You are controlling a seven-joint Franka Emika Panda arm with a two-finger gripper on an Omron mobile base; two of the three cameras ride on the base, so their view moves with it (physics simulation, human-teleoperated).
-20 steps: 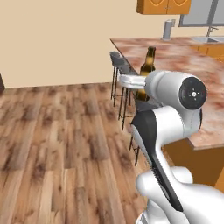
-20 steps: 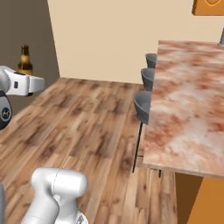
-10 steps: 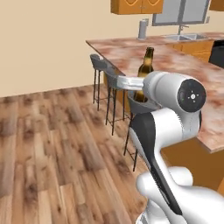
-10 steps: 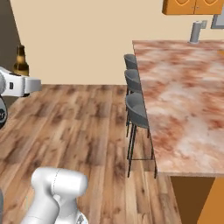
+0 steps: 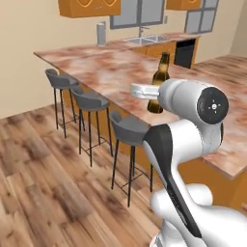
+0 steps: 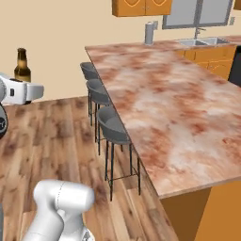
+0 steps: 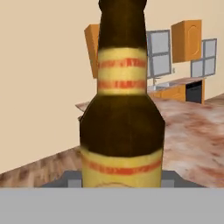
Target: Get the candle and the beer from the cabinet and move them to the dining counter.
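Observation:
The beer (image 5: 160, 77), a slim brown bottle with a tan label, stands upright in my gripper (image 5: 154, 94), which is shut on its lower body. I hold it in the air over the floor beside the dining counter (image 5: 116, 67), a long marbled slab. From the right base the beer (image 6: 21, 63) rises above the white hand at the far left, off the dining counter (image 6: 164, 99). Close up, the beer (image 7: 122, 113) sits between my fingertips (image 7: 70, 179). The orange cabinet (image 5: 89, 7) hangs on the far wall. The candle is out of view.
Three grey bar stools (image 5: 91, 103) line the counter's floor side above a wooden floor (image 5: 43, 178). A grey cylinder (image 5: 101, 34) stands at the counter's far end, next to a sink (image 5: 147, 39) under windows. A dark appliance front (image 5: 184, 52) sits at the back right.
The base has driven and turned, so the whole scene shifted: the dining counter and stools are now closer and larger. The beer stays held in the gripper.

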